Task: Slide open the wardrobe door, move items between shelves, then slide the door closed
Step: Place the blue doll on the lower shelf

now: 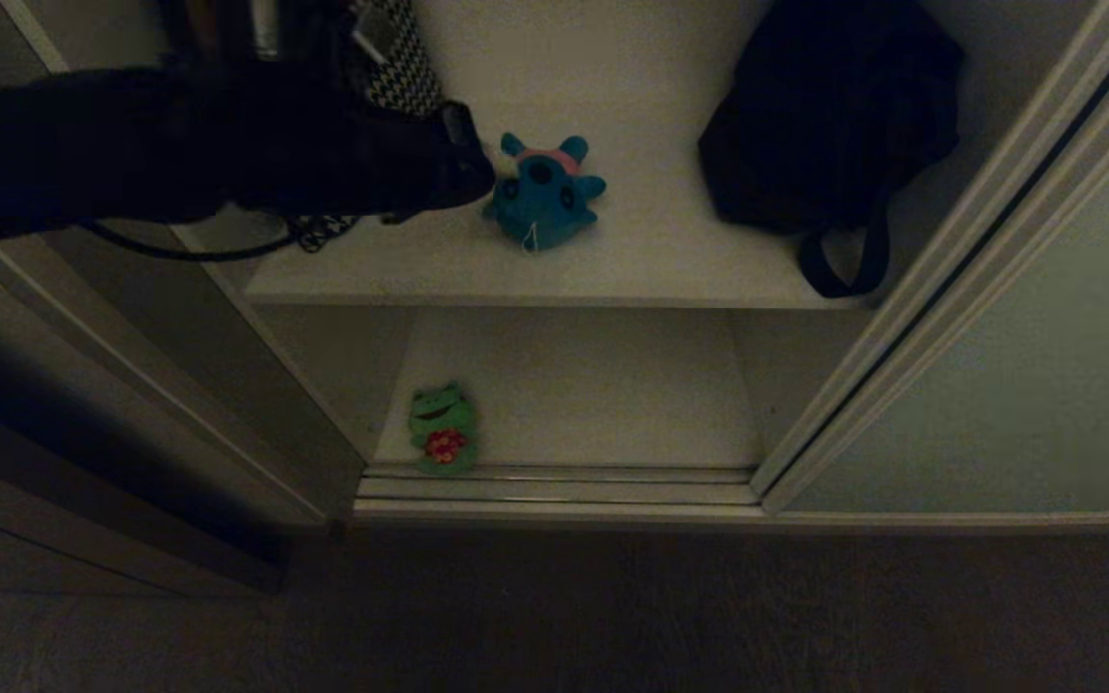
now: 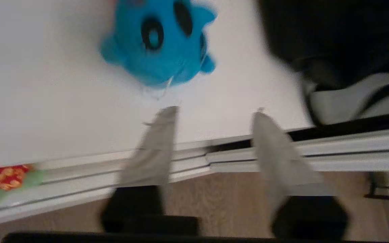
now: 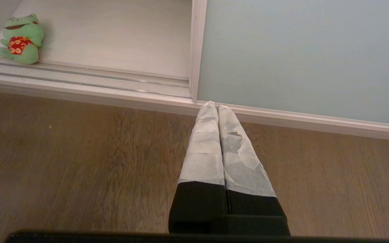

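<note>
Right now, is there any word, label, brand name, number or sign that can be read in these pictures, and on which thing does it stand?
No readable text in any view.
Green frog: its red patch bears a yellow pattern, no letters.
Blue plush toy: a small pale tag hangs from it, too small to read.
Black bag: no label shows.
Sliding wardrobe door: plain, no marking.
</note>
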Motion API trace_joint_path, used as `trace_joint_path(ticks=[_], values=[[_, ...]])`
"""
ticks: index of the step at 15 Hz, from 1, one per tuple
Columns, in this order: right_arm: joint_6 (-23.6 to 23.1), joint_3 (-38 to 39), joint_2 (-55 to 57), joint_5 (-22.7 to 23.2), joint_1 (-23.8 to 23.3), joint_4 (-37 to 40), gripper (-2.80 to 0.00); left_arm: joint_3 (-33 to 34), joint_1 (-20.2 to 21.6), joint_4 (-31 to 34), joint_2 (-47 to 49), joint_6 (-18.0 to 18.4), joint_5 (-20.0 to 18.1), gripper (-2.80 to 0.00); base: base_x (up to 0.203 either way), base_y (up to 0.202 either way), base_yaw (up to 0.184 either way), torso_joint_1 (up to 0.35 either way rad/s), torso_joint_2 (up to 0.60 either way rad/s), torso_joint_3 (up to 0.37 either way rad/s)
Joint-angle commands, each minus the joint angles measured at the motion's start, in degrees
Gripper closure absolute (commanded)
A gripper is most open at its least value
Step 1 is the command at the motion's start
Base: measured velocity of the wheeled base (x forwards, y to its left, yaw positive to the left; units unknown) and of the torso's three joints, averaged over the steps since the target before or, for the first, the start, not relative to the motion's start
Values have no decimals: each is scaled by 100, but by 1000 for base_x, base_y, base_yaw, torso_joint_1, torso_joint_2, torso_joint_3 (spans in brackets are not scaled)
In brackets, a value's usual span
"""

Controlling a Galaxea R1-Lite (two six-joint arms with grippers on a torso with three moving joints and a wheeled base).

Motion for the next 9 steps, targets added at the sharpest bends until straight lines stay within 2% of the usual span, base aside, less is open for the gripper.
trace_joint_path(ticks=[1,3,4,6,9], values=[[-10,1,-1,3,-1,1,0,-120,-129,-30,640,-16,202,-280,0,0,0,0,0,0],[-10,1,-1,3,3,1,0,-127,-177,-142,794,10,680,-280,0,0,0,0,0,0],[-10,1,-1,3,-1,1,0,-128,-172,-475,850,37,769,-280,0,0,0,0,0,0],[-1,1,-1,3,7,1,0,-128,-164,-1085,1002,60,840,-280,0,0,0,0,0,0],[-10,1,-1,3,8,1,0,-128,-144,-1737,1216,306,878,-280,0,0,0,0,0,0]])
